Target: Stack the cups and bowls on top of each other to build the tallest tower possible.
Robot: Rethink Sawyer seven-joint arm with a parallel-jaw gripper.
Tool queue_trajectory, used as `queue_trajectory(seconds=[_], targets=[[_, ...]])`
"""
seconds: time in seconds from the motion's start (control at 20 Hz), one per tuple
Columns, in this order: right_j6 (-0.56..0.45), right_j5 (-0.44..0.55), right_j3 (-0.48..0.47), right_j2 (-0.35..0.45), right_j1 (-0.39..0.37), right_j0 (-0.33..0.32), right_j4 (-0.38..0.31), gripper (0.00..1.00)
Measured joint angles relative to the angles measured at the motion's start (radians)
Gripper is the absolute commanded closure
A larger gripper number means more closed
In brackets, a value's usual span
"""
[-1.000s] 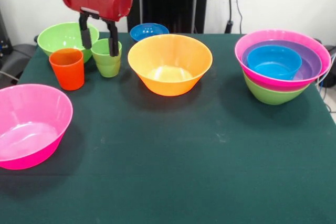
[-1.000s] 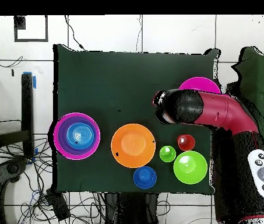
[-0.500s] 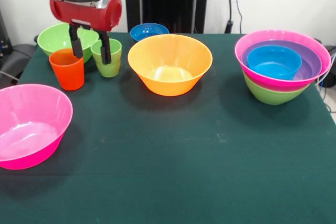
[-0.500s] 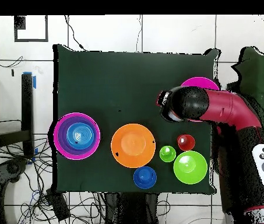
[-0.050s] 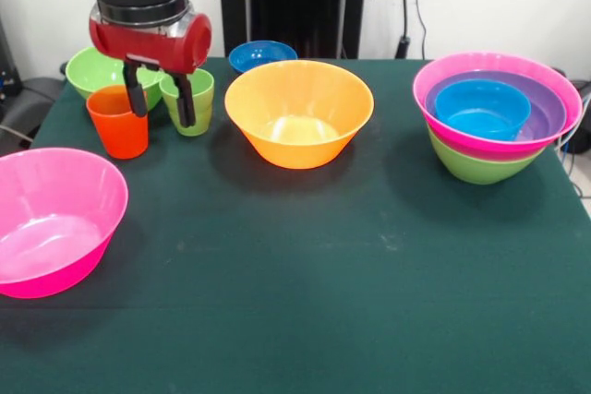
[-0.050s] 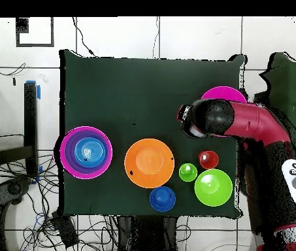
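the gripper [image 5: 162,101] hangs in the front view with its two black fingers [image 5: 186,103] spread apart and nothing between them. one finger stands in front of the orange-red cup [image 5: 118,121], the other in front of the light green cup [image 5: 189,99], hiding part of each rim; contact cannot be told. in the overhead view the arm's red and black body covers the gripper.

at 12 o'clock of the cups sits a green bowl [image 5: 100,69], partly hidden by the arm. at 3 o'clock stands the orange bowl [image 5: 299,113], with a small blue bowl [image 5: 261,54] behind it. at 7 o'clock a pink bowl [image 5: 51,220] is cut off by the frame edge.

the tower [image 5: 497,114] stands well apart at 3 o'clock: a green base, a pink rim, then purple and blue nested inside.
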Motion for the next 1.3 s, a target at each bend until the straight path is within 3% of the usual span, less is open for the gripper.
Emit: queue_trajectory(seconds=[0.55,1.3], targets=[[0.0,0.011,0.0,0.005,0.014,-0.031,-0.023,0.0],[0.0,0.075,0.009,0.016,-0.042,-0.035,-0.029,0.0]])
